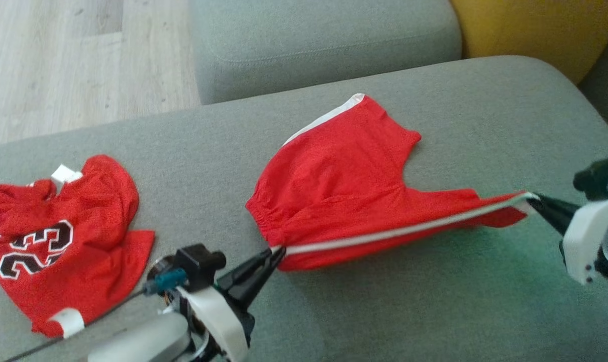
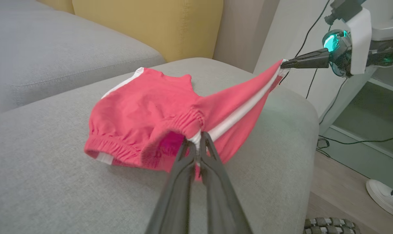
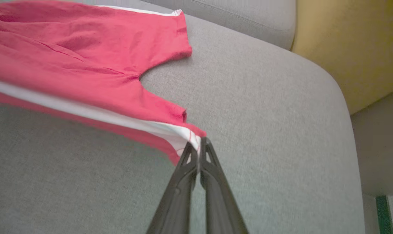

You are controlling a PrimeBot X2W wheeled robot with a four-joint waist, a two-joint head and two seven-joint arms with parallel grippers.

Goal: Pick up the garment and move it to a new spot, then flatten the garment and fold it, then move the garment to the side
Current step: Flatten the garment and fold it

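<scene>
The garment (image 1: 344,181) is a pair of red shorts with white side stripes, stretched across the grey sofa seat (image 1: 424,291). My left gripper (image 1: 279,251) is shut on the waistband end of the near stripe; the left wrist view has it pinching the elastic edge (image 2: 198,138). My right gripper (image 1: 532,198) is shut on the leg-hem end of the same stripe, seen close in the right wrist view (image 3: 199,143). The near edge hangs taut between both grippers, lifted off the cushion. The far leg (image 1: 379,120) lies on the seat.
A crumpled red jersey (image 1: 58,241) with a black-and-white number lies at the left of the seat. A grey cushion (image 1: 324,40) and a yellow cushion (image 1: 535,30) stand behind. Wooden floor (image 1: 73,60) lies at upper left. A white shoe (image 2: 385,198) and cables show past the sofa end.
</scene>
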